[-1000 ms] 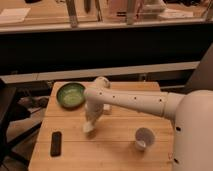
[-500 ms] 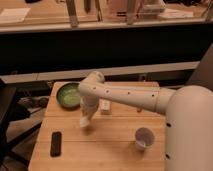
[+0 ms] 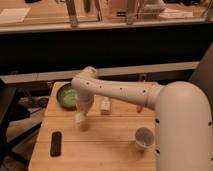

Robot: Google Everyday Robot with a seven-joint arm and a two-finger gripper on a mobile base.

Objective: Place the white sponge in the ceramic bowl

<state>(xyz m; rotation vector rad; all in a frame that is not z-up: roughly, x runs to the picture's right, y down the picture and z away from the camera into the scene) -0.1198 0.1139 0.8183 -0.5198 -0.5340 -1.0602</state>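
Arm (image 3: 120,91): smooth white shell, reaching across from the right. Surface (image 3: 100,145): pale wooden planks, rectangular. Ceramic bowl (image 3: 65,95): round, glossy green, at the far left corner, partly behind the arm. White cup (image 3: 144,138): round, near right. Black flat bar (image 3: 56,143): near left. Gripper (image 3: 81,118): just beside the bowl; fingers closed on the white sponge (image 3: 80,119), a soft pad hanging above the planks, long axis roughly vertical.

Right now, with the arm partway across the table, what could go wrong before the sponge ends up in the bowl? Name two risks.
1. The sponge hangs limply below the end effector, so it might slip out short of the bowl.
2. The arm's elbow sits just above the bowl's right edge; swinging across low could nudge the bowl or the small white object beside it.
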